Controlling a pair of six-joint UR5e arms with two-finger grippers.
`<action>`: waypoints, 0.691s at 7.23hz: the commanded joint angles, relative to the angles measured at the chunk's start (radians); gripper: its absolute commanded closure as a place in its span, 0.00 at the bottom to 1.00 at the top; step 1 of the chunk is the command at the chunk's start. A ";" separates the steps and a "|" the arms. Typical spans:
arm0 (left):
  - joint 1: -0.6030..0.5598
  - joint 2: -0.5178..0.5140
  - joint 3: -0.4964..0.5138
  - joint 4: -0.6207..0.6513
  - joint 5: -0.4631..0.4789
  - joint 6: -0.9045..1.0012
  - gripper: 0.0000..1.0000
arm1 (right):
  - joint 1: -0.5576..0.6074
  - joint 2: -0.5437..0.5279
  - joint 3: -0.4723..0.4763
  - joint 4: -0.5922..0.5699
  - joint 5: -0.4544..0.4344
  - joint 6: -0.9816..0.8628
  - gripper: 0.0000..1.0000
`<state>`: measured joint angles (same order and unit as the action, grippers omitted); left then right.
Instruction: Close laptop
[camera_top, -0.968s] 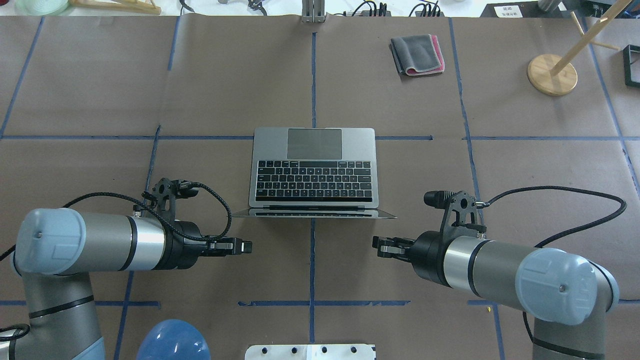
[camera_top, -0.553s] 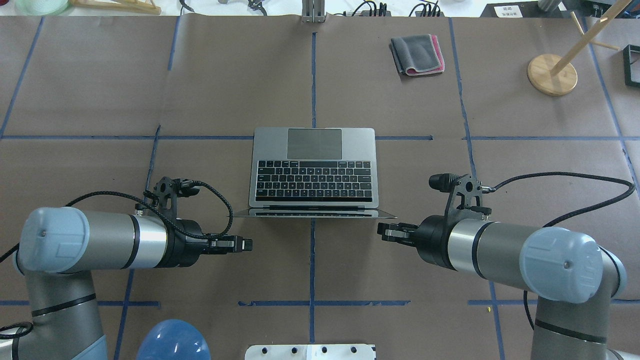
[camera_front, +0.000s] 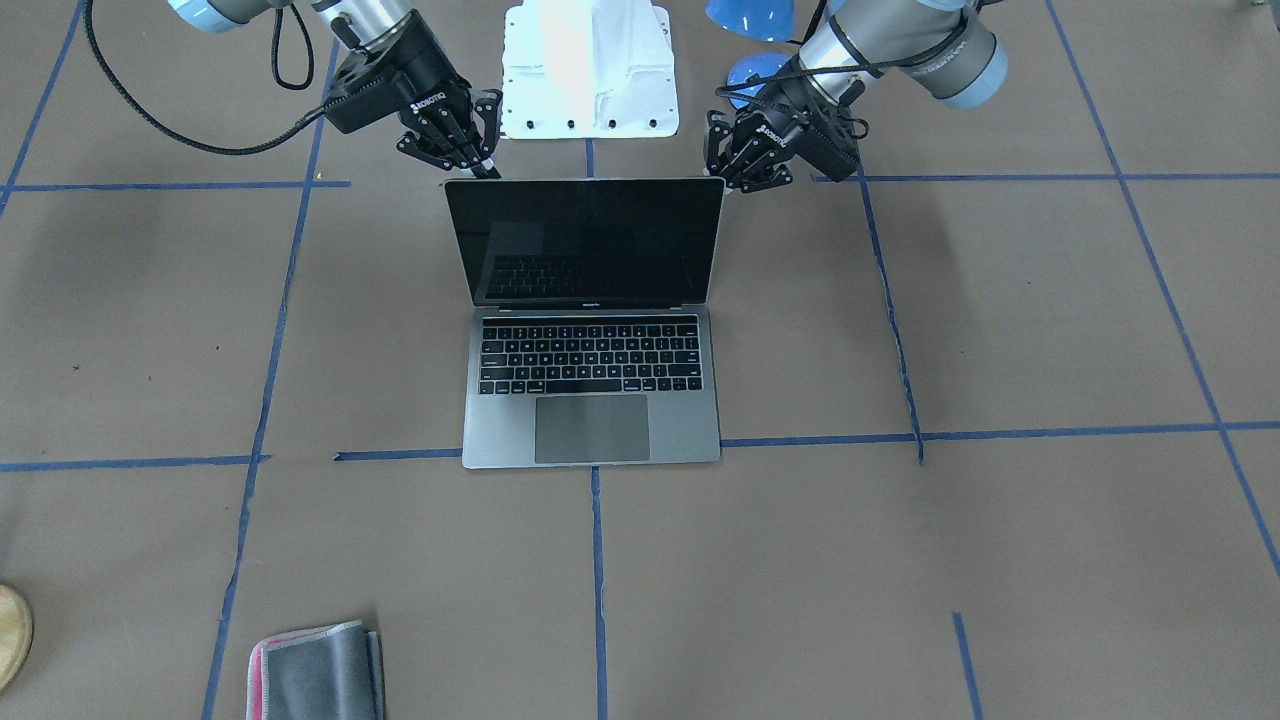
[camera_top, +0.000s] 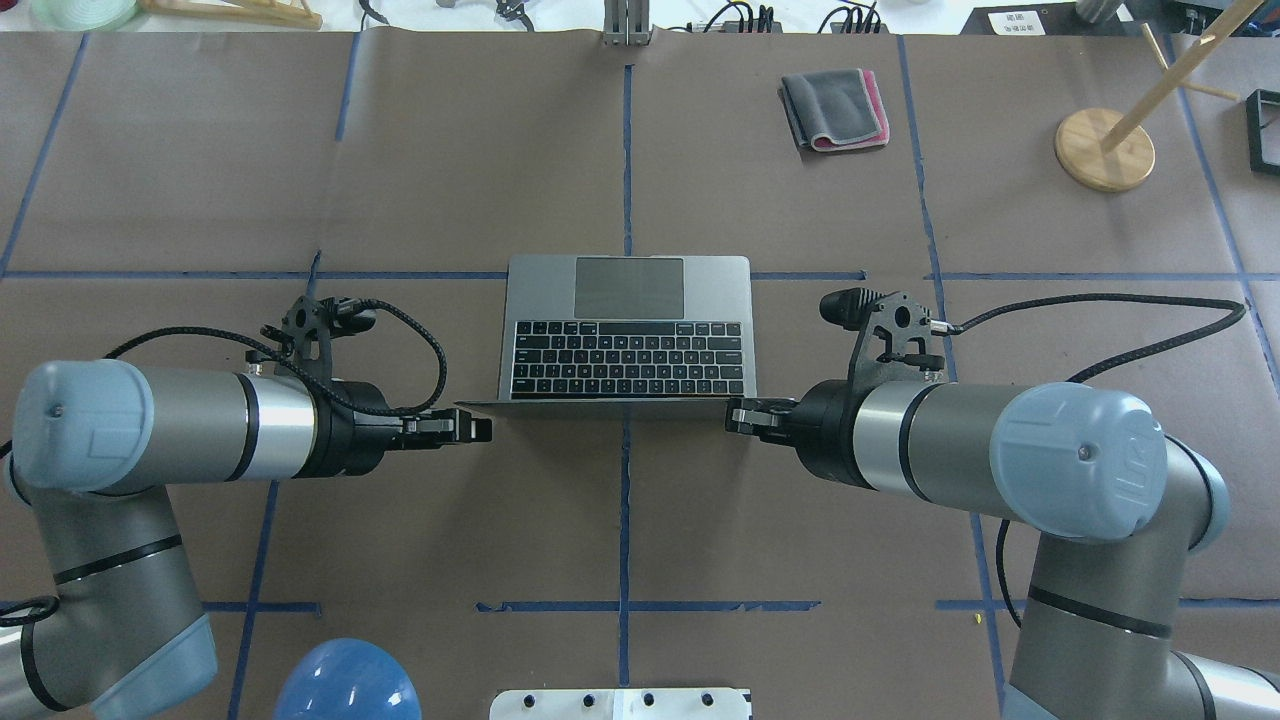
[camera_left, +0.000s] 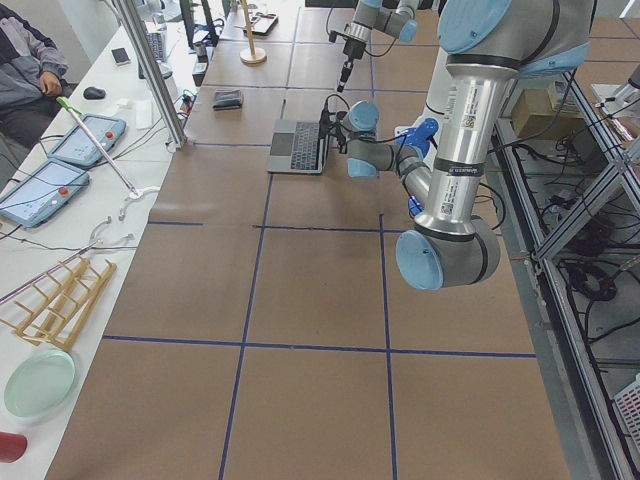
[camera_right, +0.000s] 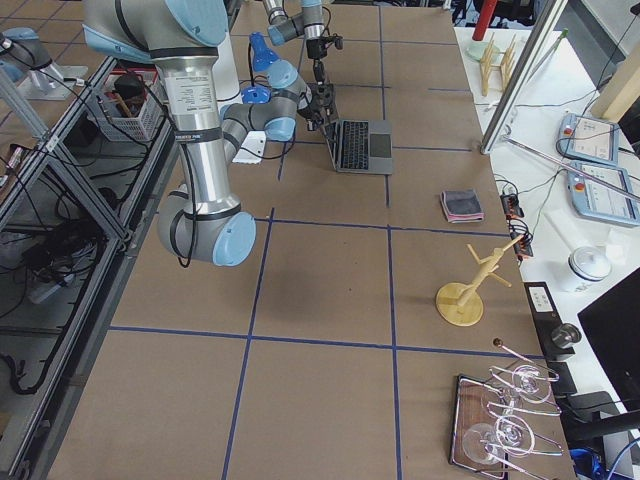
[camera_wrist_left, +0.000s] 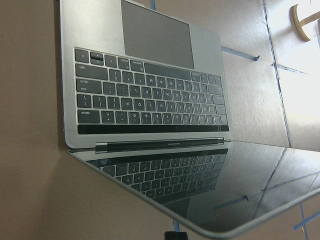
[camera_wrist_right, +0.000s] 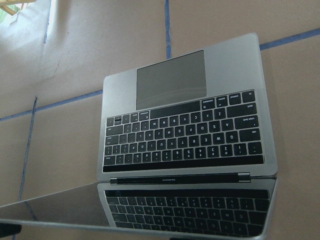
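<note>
The space-grey laptop (camera_top: 628, 300) stands open mid-table, keyboard and trackpad facing away from me, its glossy black screen (camera_front: 590, 240) about upright. My left gripper (camera_top: 480, 428) is shut and sits just behind the lid's top left corner. My right gripper (camera_top: 735, 415) is also shut, at the back of the top right corner. From the front, the left gripper (camera_front: 733, 172) and the right gripper (camera_front: 480, 160) flank the lid's upper edge. Both wrist views look down over the lid at the laptop (camera_wrist_left: 150, 100) (camera_wrist_right: 185, 140), the keys mirrored in its screen.
A folded grey cloth with a pink edge (camera_top: 835, 108) lies at the far right. A wooden stand (camera_top: 1103, 148) is further right. A blue dome (camera_top: 345, 680) and the white base plate (camera_top: 620, 703) are near my base.
Both grippers have moved forward to the back of the lid. The lid has tipped slightly toward the keyboard.
</note>
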<state>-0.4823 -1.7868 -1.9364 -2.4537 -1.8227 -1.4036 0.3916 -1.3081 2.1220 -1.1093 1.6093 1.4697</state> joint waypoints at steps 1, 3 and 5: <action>-0.050 -0.046 0.002 0.072 -0.004 -0.002 1.00 | 0.033 0.006 -0.013 -0.020 0.010 -0.002 1.00; -0.065 -0.075 0.011 0.113 -0.004 0.000 1.00 | 0.084 0.054 -0.072 -0.023 0.052 -0.002 1.00; -0.090 -0.135 0.084 0.114 -0.004 0.000 1.00 | 0.145 0.137 -0.164 -0.069 0.082 -0.008 1.00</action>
<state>-0.5572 -1.8870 -1.8948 -2.3419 -1.8269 -1.4036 0.5002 -1.2173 2.0100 -1.1550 1.6714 1.4658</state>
